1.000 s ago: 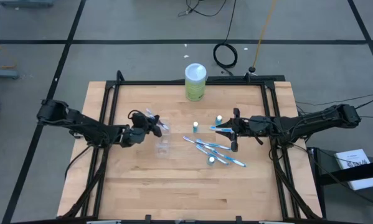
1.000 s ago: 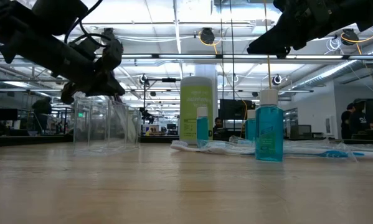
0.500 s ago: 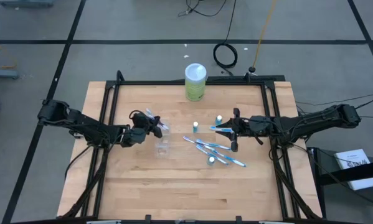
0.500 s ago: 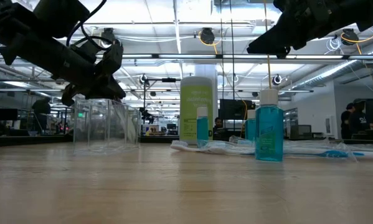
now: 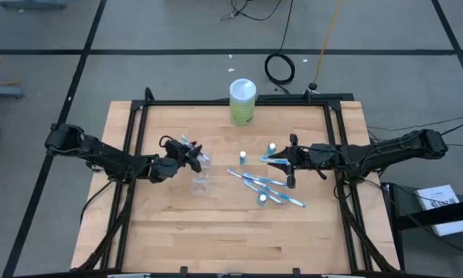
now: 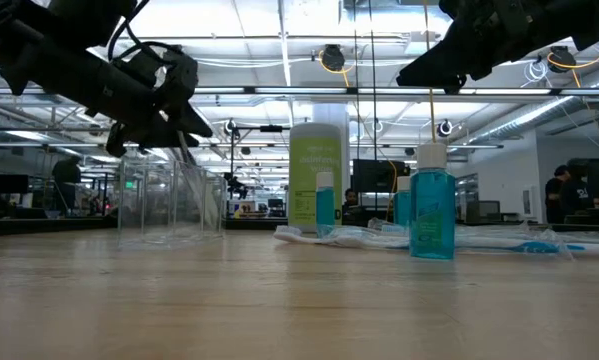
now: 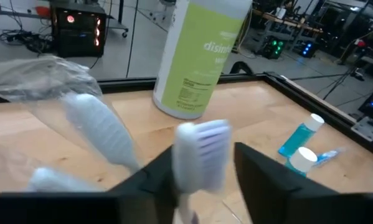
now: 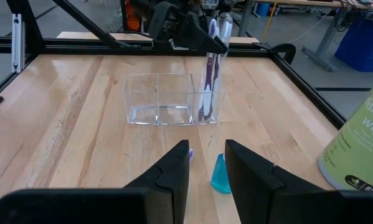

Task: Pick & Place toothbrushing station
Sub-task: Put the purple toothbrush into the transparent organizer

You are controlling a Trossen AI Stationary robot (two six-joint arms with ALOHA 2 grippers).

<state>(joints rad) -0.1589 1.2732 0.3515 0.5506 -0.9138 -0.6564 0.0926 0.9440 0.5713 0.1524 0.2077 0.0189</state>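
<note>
The left gripper (image 5: 194, 153) is hovering above the clear holder (image 5: 203, 184), over its end nearest the canister (image 5: 243, 102). Its fingers are opening around a white toothbrush (image 7: 198, 155), whose bristled head is sticking up between them in the left wrist view. In the right wrist view that brush (image 8: 208, 74) is standing upright with its lower end reaching down inside the holder's (image 8: 174, 99) end compartment, the gripper (image 8: 198, 38) letting go of its top. A second brush is standing just beside it in the same compartment; I cannot tell whether the fingers are touching that one too.

The right gripper (image 5: 291, 164) is waiting on the other side of the table (image 5: 216, 232), raised off the wood. Its fingers (image 8: 174, 171) are sitting slightly apart and are holding nothing. Below and just ahead of them a teal tube (image 8: 220, 174) is standing upright. In the high view, two small tubes (image 5: 243, 157) are standing near this gripper on the side toward the canister, and a third tube (image 5: 263, 198) is standing on the far side of it among the loose brushes. Those blue-and-white brushes (image 5: 254, 181) are lying flat in a loose fan beside the right gripper, between it and the holder.

In the low view the tallest tube (image 6: 432, 215) is standing in front, with the brushes (image 6: 359, 237) lying behind it and the holder (image 6: 169, 205) well apart under the left gripper (image 6: 164, 95).
</note>
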